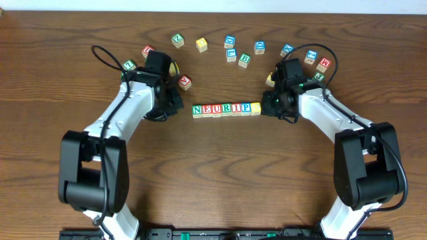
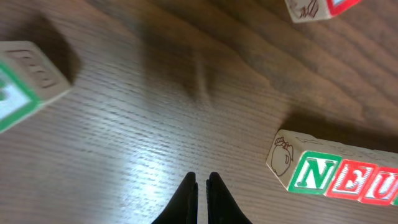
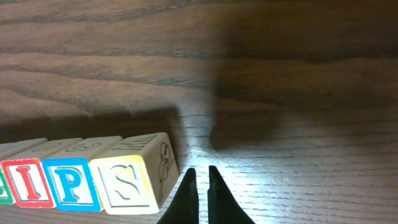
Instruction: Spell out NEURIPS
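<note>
Seven wooden cubes form a row (image 1: pixel 226 109) reading N, E, U, R, I, P and a pale-yellow cube at mid-table. In the left wrist view the green N cube (image 2: pixel 305 171) ends the row, right of my left gripper (image 2: pixel 202 180), which is shut and empty, a gap away. In the right wrist view the yellow S cube (image 3: pixel 127 182) ends the row beside the P (image 3: pixel 71 185) and I (image 3: pixel 25 185). My right gripper (image 3: pixel 200 174) is shut and empty, just right of the S cube. Overhead, the left gripper (image 1: pixel 175 105) and right gripper (image 1: pixel 269 107) flank the row.
Several spare letter cubes lie in an arc behind the row, such as a yellow one (image 1: pixel 201 45), a green one (image 1: pixel 244 60) and a red one (image 1: pixel 185 82). A green cube (image 2: pixel 18 84) lies left of my left gripper. Both arms reach in from the near edge.
</note>
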Motion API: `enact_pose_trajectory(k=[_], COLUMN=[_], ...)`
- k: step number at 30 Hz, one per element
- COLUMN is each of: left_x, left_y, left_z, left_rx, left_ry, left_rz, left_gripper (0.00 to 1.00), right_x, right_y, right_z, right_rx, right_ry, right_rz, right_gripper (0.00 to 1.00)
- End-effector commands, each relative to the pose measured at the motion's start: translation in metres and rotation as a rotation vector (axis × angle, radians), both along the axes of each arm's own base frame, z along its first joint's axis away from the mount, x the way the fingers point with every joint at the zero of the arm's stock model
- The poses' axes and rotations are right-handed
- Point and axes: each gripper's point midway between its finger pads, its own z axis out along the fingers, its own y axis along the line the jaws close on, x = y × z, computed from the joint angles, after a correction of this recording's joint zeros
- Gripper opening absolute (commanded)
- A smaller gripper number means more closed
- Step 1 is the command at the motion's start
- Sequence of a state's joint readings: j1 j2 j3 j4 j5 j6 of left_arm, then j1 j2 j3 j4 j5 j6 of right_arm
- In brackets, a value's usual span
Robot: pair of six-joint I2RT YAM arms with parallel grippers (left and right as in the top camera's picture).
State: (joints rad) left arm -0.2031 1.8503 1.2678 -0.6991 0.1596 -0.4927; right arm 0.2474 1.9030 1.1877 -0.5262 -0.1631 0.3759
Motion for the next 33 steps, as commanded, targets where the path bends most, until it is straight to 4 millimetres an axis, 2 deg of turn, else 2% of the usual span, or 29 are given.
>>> enact_pose_trajectory(k=[1,6,13,19,25,33], left_x=[-0.007,-0.01,-0.007,-0.009,-0.014,-0.013], left_y=[-0.011,-0.011,-0.018,-0.019,-0.03,-0.032], left_z=[-0.018,-0.033,-0.032,-0.036,-0.042,-0.042], left_rx=[-0.025,-0.026,-0.059,-0.063,-0.133,-0.144], left_ry=[0.049,0.088,0.074,0.08,0.079,0.07], left_rz=[-0.059,-0.06,-0.078,-0.08,-0.1,-0.113], left_gripper=[0.08,0.07,0.08,0.08,0.08,0.07], right_x=[-0.005,-0.004,-0.001,0.005,0.005,0.005], right_y=[0.008,0.009,0.016,0.017,0.02,0.02], right_z=[-0.001,-0.001,-0.013,-0.01,-0.016,-0.015], right_rx=[0.032,0.037,0.074,0.095,0.123,0.13], right_ry=[0.016,0.013,0.026,0.006,0.017,0.018], right_rz=[0.011,0.013,0.034,0.032,0.036,0.036], right_gripper=[0.01,0.01,0.01,0.01,0.01,0.01])
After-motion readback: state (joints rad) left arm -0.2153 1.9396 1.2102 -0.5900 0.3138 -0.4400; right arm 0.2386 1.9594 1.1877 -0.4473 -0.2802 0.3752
